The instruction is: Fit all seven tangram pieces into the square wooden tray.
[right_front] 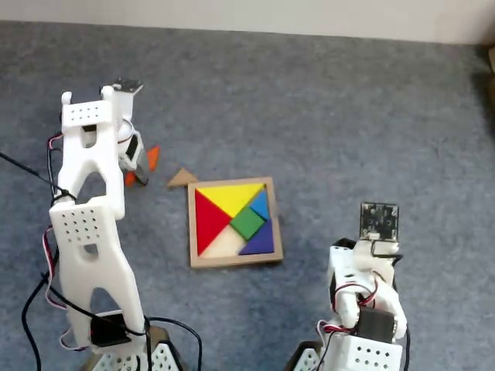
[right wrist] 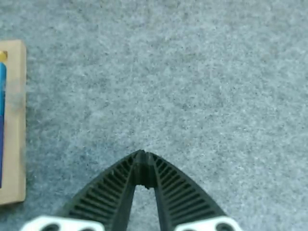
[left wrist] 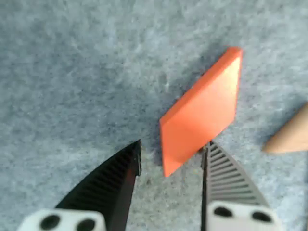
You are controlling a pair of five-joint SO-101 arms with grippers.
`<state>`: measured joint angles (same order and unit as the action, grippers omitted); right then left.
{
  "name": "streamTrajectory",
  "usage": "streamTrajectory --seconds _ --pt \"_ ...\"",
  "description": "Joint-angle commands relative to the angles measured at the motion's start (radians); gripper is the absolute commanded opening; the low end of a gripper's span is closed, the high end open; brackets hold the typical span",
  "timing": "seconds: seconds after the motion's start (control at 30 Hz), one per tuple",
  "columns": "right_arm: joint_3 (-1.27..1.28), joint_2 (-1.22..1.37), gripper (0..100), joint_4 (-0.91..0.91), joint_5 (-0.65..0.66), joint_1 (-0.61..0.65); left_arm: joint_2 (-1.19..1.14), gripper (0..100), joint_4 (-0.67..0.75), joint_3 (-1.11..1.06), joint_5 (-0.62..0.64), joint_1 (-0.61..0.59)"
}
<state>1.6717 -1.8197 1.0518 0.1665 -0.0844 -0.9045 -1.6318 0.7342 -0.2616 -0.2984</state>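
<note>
While right jaws sit closed, empty, left jaws gape astride a corner of the orange parallelogram (left wrist: 199,113) (long axis slanting).

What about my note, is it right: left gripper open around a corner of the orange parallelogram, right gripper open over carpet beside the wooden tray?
Not quite. The right gripper is shut, as the right wrist view shows. The rest holds: left gripper open around a corner of the orange parallelogram, right one over carpet beside the wooden tray.
</note>
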Motion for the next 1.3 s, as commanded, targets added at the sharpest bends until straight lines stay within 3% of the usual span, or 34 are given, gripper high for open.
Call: streamTrajectory --seconds 0.0,0.27,0.47,0.77,0.97,1.13,1.27 --pt "0.142 -0.007 0.5 -0.019 -0.005 -0.01 0.027 20 0.006 0.018 -0.008 -0.001" --pt "0.142 -0.007 0.5 -0.019 -0.005 -0.01 0.134 20 -0.087 0.128 -0.008 0.093" --pt "0.142 -0.007 0.5 -0.019 -0.005 -0.01 0.117 24 -0.044 0.133 -0.006 0.147" --pt "0.142 -0.007 0.5 -0.019 -0.005 -0.01 -0.085 24 0.103 0.137 -0.008 0.038" --pt "0.142 -0.007 0.5 -0.019 -0.005 -0.01 -0.099 24 0.106 0.137 -0.009 -0.024" --pt "0.142 -0.007 0.5 -0.019 -0.005 -0.01 -0.101 18 0.106 0.137 -0.058 -0.033" --pt "0.142 -0.007 0.5 -0.019 -0.005 -0.01 -0.082 21 0.084 0.147 -0.058 -0.024"
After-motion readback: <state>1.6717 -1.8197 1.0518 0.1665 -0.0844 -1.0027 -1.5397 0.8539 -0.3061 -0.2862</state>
